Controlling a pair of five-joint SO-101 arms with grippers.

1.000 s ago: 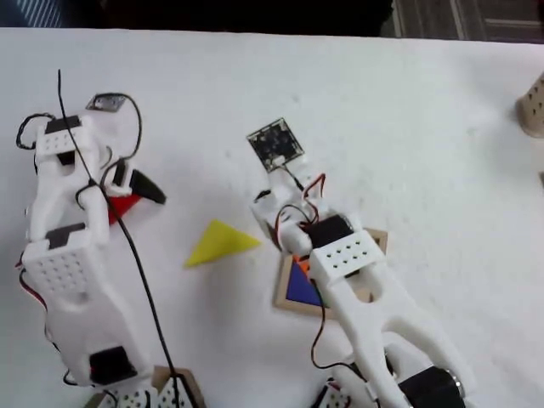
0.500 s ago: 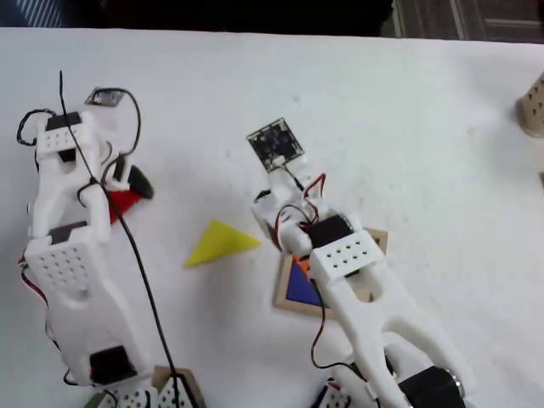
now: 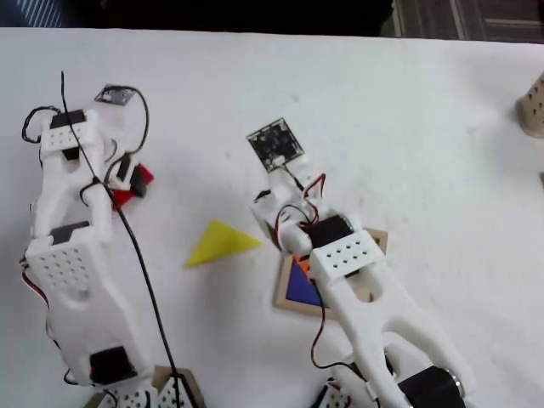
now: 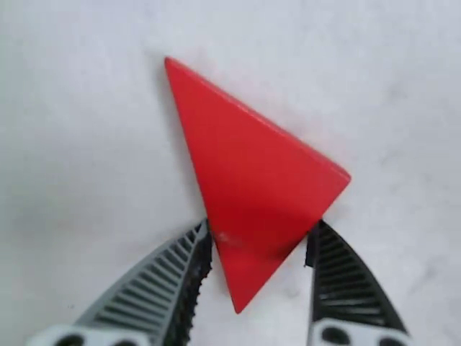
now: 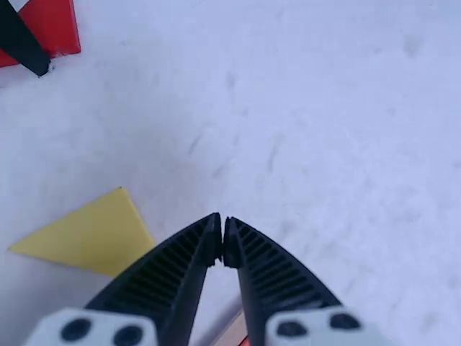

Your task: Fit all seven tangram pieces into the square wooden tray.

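Left wrist view puts the left gripper (image 4: 259, 241) low over the white table (image 3: 408, 127), its two ribbed fingers pinched on the flat red triangular tangram piece (image 4: 245, 187), one against each slanting edge just above the piece's nearest corner. The piece still lies flat on the table. Because the grip sits on a tapering corner, the red triangle could, in my judgement, squirt forward out of the jaws as they squeeze. A sounder hold would sit deeper, toward the wide middle, with a straight lift and no twist. In the high view the red triangle (image 3: 127, 195) lies at about 10 o'clock from the square wooden tray (image 3: 279, 293), well apart from it, and the flat yellow triangular piece (image 3: 217, 242) lies between them, at the tray's 9 o'clock. The carry should therefore run toward 4 o'clock and pass above the yellow triangle rather than sweep it. The tray already holds a blue piece (image 3: 302, 287) and a sliver of orange, and the right arm lies across it, so the free slot is hard to judge. The right gripper (image 5: 223, 241) has its fingers pressed together on nothing, hanging over bare table just beside the yellow triangle (image 5: 90, 234). It would do well to clear away before the red triangle is lowered flat and turned to match the open gap.
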